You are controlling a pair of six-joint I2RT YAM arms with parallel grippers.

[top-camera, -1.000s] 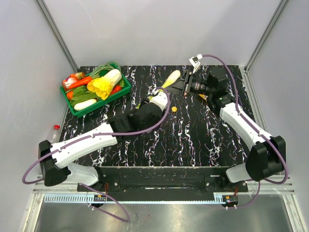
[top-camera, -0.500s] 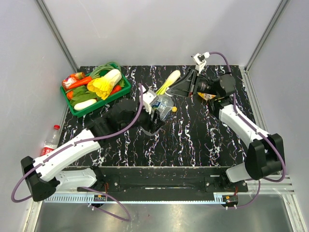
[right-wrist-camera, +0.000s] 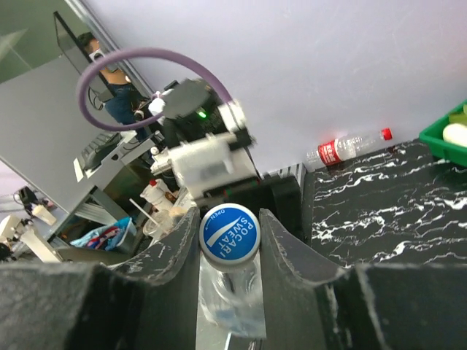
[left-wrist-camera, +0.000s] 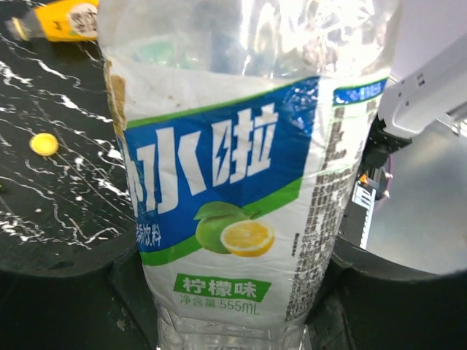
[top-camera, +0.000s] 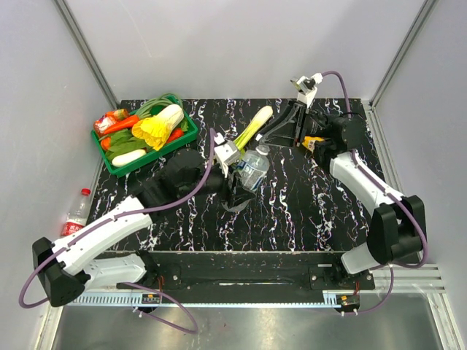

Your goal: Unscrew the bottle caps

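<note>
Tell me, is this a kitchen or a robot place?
Probably a robot lab: left arm and right arm bolted to a black marbled table, white walls round it, and a green tray of vegetables.

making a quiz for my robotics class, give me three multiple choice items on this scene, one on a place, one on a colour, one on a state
1. Where does the red-labelled bottle lie? A in the green tray; B beyond the table's left edge; C standing at mid-table
2. What colour is the cap between the right gripper's fingers? A blue; B red; C yellow
3. The blue-labelled bottle in the left gripper is: A capped; B uncapped; C lying on the table

Answers: B, it lies off the table, to the left; A, the right wrist view shows it blue; B, the cap is off its neck.
</note>
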